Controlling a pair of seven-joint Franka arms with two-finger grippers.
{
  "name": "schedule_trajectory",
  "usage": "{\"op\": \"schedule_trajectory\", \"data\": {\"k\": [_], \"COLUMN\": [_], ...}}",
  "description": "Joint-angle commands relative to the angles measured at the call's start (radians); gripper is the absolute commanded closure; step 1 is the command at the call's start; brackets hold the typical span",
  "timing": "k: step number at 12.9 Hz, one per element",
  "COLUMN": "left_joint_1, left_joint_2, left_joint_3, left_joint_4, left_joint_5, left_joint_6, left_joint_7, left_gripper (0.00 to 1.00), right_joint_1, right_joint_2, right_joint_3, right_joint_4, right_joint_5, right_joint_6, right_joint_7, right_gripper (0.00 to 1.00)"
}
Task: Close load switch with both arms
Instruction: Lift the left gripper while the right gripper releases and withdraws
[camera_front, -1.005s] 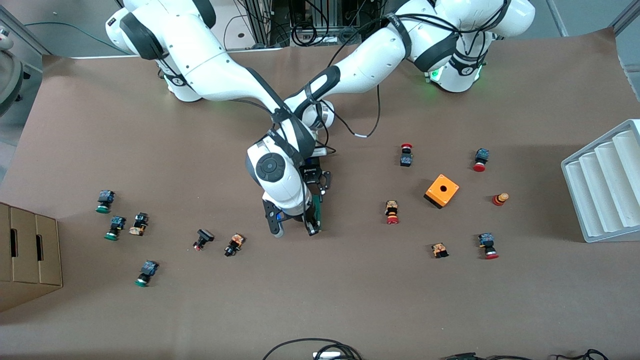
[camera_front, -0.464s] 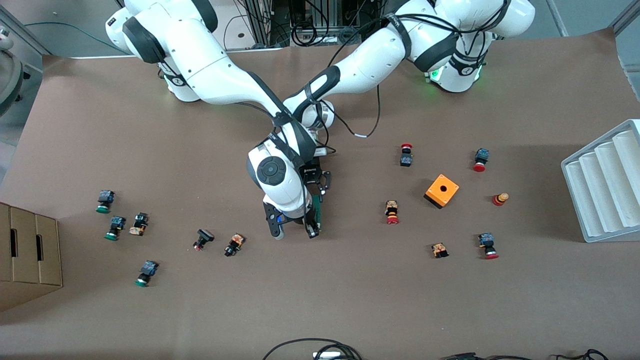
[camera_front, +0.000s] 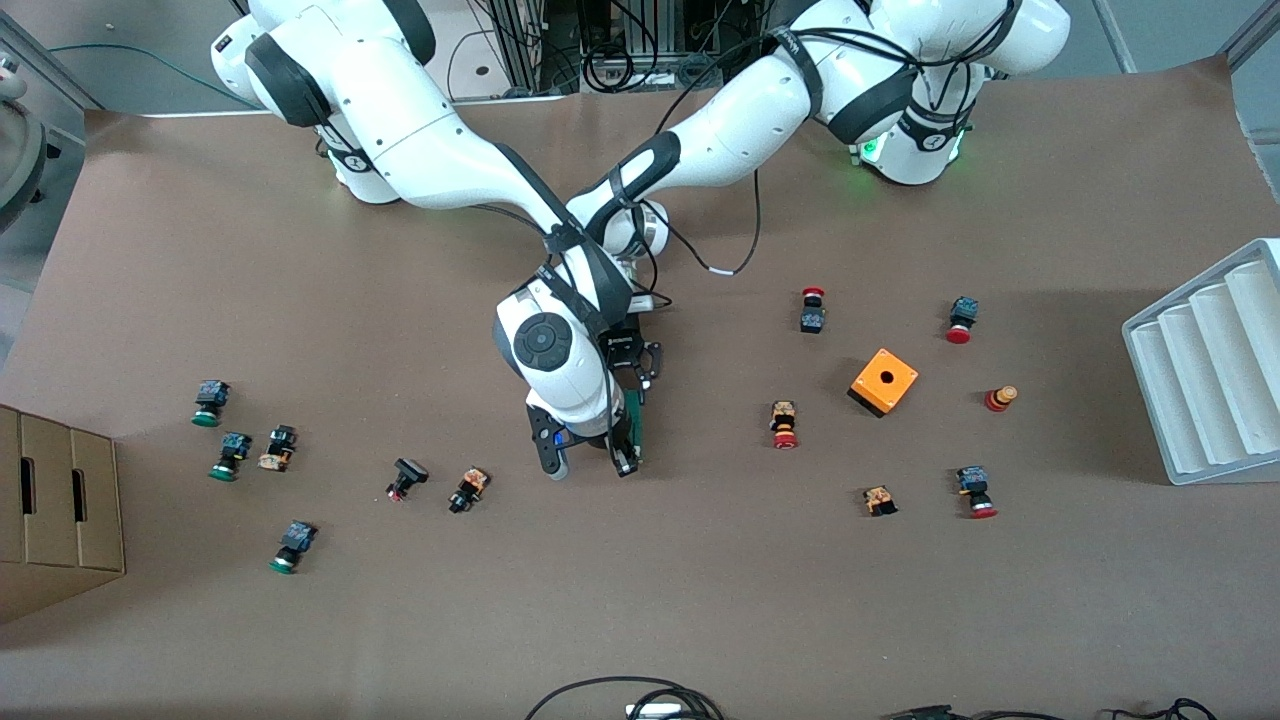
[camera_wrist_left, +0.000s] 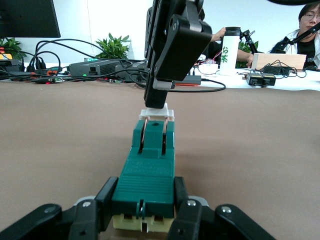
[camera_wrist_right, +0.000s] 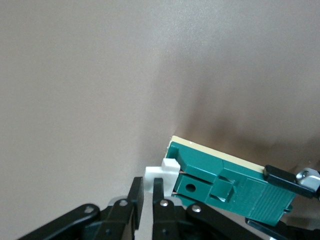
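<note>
1. Near the desk's (camera_front: 700, 600) middle, the right tool (camera_wrist_right: 148, 197) is pinched shut on the switch's (camera_wrist_left: 150, 165) white handle (camera_wrist_left: 156, 114).
2. Farther from the front camera, the left tool (camera_wrist_left: 145, 212) clamps the green switch body, its fingers (camera_wrist_left: 111, 197) closed on both sides.

bare brown table (camera_front: 700, 600) around the load switch (camera_front: 637, 418), nearest push button (camera_front: 469, 489) well apart
</note>
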Motion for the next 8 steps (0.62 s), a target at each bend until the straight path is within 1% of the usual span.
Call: {"op": "schedule_trajectory", "data": {"k": [1,8], "left_joint_1": [0.000,0.000], "left_joint_2": [0.053,0.054], "left_joint_3": [-0.005,-0.005], "left_joint_4": [0.027,0.027], "left_joint_5": [0.000,0.000], "left_joint_6": [0.015,0.015], "left_joint_7": [-0.008,-0.008], "left_gripper": [0.50,0.50], "right_joint_1": [-0.007,-0.009], "right_joint_2": [0.033,0.044], "right_joint_3": [-0.001,-0.002], "right_joint_4": [0.031,0.031], "right_joint_5": [0.015,0.012], "right_joint_6": [-0.009,-0.002], "right_joint_7": [-0.025,-0.032], "right_gripper": [0.85,0.85]}}
